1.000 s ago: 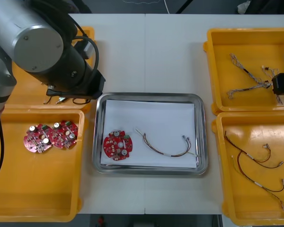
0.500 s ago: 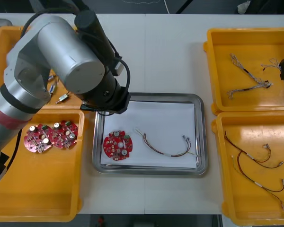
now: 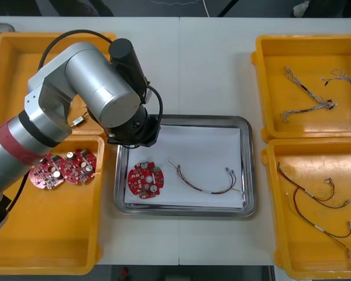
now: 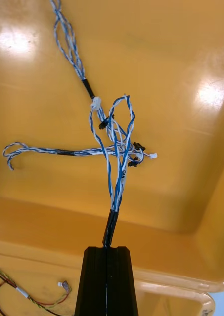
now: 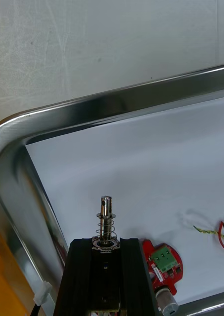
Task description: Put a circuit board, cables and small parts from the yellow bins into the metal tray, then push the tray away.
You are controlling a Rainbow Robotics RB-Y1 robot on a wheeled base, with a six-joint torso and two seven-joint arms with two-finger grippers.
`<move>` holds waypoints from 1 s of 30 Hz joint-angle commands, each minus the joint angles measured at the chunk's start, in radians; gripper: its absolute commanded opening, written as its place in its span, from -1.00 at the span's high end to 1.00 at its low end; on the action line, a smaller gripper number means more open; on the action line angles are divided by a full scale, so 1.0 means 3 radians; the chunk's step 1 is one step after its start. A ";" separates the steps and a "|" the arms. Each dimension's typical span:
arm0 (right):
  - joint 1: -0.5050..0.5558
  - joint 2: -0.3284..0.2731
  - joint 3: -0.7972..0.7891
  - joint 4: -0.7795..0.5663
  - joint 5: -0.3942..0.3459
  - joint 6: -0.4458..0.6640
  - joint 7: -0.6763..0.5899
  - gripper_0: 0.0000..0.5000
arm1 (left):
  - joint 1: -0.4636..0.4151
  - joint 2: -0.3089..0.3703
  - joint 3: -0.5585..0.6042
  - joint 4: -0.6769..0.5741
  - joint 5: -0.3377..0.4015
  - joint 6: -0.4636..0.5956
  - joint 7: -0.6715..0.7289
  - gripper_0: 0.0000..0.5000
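**Small metal part (image 5: 106,219) held over the metal tray (image 5: 116,102)**

The part, a shiny pin with a coiled spring around it, is clamped upright between the black fingers of the left gripper (image 5: 106,243). It is kept above the white inside of the tray, near a rounded glossy corner. A round red circuit board (image 5: 163,266) and a thin red and yellow cable (image 3: 205,182) are laid in the tray. To the right of the tray, a twisted blue and white cable (image 4: 114,148) is pinched by the right gripper (image 4: 108,249) over a smooth yellow bin (image 4: 181,59).

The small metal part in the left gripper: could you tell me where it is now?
In the left wrist view, the small metal part sits clamped in the left gripper over the metal tray's far-left corner, beyond the circuit board.
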State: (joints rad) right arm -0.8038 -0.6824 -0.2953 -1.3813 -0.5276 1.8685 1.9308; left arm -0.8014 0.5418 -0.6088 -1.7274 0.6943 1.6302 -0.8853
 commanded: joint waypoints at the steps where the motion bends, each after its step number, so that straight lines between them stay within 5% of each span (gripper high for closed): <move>1: -0.0026 -0.0093 0.0013 -0.0304 -0.0062 0.0168 0.0176 1.00 | -0.0141 -0.0068 -0.0093 0.0118 -0.0044 -0.0152 -0.0040 0.97; 9: -0.0026 -0.0082 0.0033 -0.0565 -0.0133 0.0171 0.0227 1.00 | -0.0136 -0.0073 -0.0190 0.0226 -0.0136 -0.0264 -0.0071 0.96; 11: -0.0026 -0.0067 0.0054 -0.0621 -0.0164 0.0171 0.0242 1.00 | -0.0141 -0.0073 -0.0195 0.0226 -0.0131 -0.0259 -0.0071 0.79; 14: -0.0021 -0.0047 0.0141 -0.0698 -0.0215 0.0171 0.0268 1.00 | -0.0141 -0.0073 -0.0190 0.0220 -0.0131 -0.0259 -0.0061 -0.14; 15: -0.0026 -0.0042 0.0187 -0.0729 -0.0271 0.0171 0.0273 1.00 | -0.0141 -0.0083 -0.0190 0.0220 -0.0131 -0.0259 -0.0061 -0.65; 17: -0.0021 -0.0047 0.0248 -0.0790 -0.0343 0.0171 0.0273 1.00 | -0.0141 -0.0093 -0.0190 0.0215 -0.0131 -0.0259 -0.0061 -0.95; 30: -0.0026 -0.0016 0.0463 -0.1000 -0.0501 0.0171 0.0421 1.00 | -0.0141 -0.0098 -0.0154 0.0021 -0.0100 -0.0152 0.0067 -1.00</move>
State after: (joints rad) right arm -0.8036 -0.6824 -0.1798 -1.6325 -0.6625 1.9158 2.0305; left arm -0.8014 0.5332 -0.6555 -1.6722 0.6651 1.5689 -0.8852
